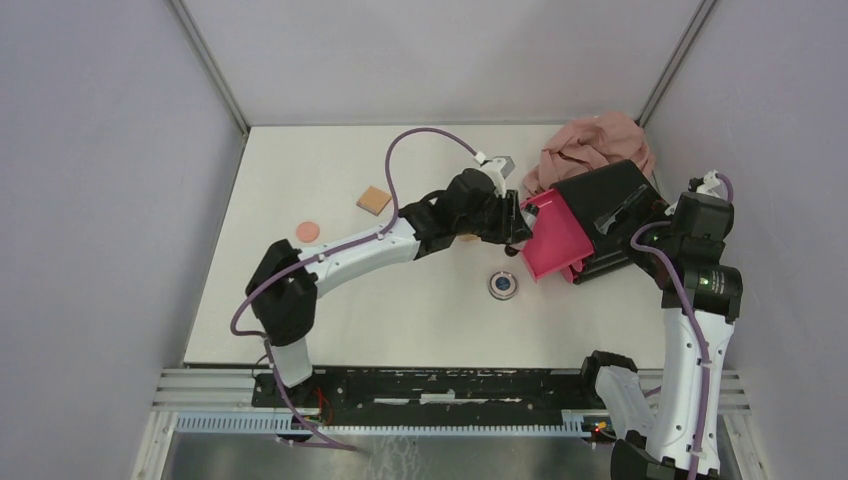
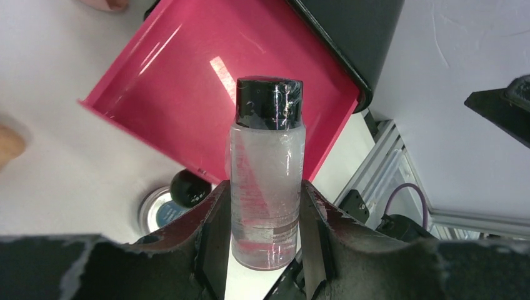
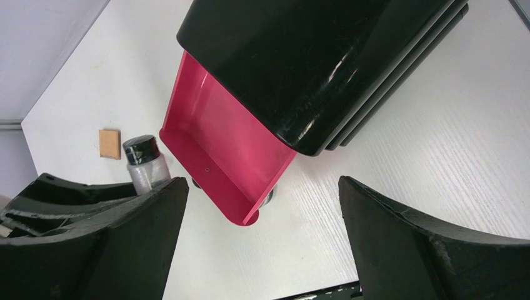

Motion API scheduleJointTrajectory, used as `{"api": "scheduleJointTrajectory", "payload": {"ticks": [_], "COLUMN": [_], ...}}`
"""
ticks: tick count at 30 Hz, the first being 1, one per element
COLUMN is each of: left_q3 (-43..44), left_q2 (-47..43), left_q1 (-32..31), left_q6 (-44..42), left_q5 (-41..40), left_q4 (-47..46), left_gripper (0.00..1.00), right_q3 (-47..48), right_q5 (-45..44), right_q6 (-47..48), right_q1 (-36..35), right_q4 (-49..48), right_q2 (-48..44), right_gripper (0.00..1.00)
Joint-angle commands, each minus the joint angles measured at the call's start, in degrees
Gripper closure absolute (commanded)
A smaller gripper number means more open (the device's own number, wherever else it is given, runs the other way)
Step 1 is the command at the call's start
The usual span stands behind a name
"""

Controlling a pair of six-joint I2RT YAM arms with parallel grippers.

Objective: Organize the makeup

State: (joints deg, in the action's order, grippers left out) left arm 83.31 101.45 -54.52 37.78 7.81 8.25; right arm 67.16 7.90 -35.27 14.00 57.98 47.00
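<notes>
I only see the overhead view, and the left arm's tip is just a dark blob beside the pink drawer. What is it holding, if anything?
Observer: The left wrist camera shows the left gripper shut on a clear bottle with a black cap.
Operator: Which way does the cap point?
Observer: Toward the open drawer, over its pink floor in that view.
Operator: And the right arm's tip?
Observer: The right gripper is open with nothing in it, facing the black box.
</notes>
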Motion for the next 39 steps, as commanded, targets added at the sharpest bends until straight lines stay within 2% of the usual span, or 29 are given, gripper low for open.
{"api": "scheduleJointTrajectory", "payload": {"ticks": [1,12,26,39], "left_q3": [6.63,14.21,19.35,21.80], "left_q2": [3.09,11.94,16.94,18.20], "left_q1": [-0.78,-1.93,-2.26,-2.25], "left_q6": [3.83,4.67,2.61,1.16], "left_q5": [3.24,4.22,2.73,2.93], "left_q4": [-5.48,-4.25,1.92,5.24], "left_gripper": [0.84,0.81,0.74,0.51], "right_q3": [1.90,1.46,1.33,1.40], "right_q5": [-0.54,-0.23,-0.34,-0.30], "right_q6": [-0.08,-0.34,-0.28,-1.38], "right_q1": [0.21,0.17,0.16,0.22], "right_q4": [-0.75,-1.03,-0.77,-1.21], "right_q2": [-0.42,-0.24,-0.29,-0.86], "right_gripper": [0.03,0.03,0.03,0.03]}}
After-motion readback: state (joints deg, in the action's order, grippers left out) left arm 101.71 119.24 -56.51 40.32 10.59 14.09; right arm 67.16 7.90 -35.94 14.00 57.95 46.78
